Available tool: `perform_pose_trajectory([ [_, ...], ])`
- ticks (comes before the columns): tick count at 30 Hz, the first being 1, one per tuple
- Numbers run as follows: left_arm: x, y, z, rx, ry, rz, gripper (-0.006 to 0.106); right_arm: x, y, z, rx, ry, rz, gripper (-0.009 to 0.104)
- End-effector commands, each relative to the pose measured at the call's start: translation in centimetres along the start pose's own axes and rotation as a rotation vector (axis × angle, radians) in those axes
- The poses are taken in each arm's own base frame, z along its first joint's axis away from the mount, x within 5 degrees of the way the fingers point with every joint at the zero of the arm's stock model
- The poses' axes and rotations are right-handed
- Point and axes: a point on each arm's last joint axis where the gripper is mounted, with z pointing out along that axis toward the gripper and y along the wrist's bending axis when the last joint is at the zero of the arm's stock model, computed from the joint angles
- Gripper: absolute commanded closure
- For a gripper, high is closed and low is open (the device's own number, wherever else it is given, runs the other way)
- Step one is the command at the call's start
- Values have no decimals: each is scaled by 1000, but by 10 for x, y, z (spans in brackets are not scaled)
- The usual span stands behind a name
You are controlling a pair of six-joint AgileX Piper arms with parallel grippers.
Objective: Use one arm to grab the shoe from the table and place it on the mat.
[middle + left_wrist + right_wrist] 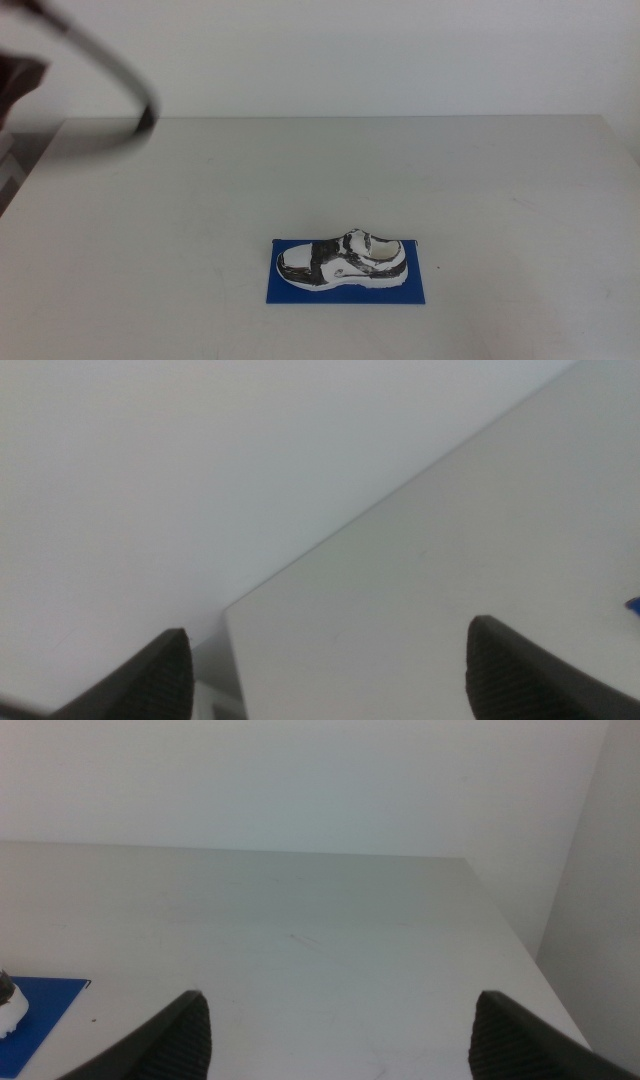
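The shoe (342, 260) lies on its sole on the dark blue mat (300, 293), toe toward the picture's left, on the white table (200, 200). No gripper touches it. The left arm (18, 78) shows as a blurred dark shape with its black-tipped gripper finger at the far left, well away from the shoe. In the left wrist view my left gripper (330, 680) is open and empty over the table's far corner, with a sliver of the mat (634, 603) showing. My right gripper (345, 1040) is open and empty; its view shows the mat's corner (40, 1005) and the shoe's heel (8, 1005).
The table's back edge (350, 117) meets a plain white wall. The table's right edge (510, 935) shows in the right wrist view. Dark gear (12, 165) stands off the table's left side.
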Motion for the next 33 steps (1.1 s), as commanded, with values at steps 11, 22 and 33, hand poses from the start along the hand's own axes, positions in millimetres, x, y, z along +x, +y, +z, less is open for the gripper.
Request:
perform_pose_trajectory([
  [11, 68, -33, -57, -138, -167, -165, 7, -11, -1, -3, 12, -109, -21, 29],
  [22, 150, -82, -34, -167, -291, -355, 7, -11, -1, -3, 12, -109, -21, 29],
  [33, 215, -118, -32, -237, -377, -499, 7, -11, -1, -3, 12, -109, -21, 29],
])
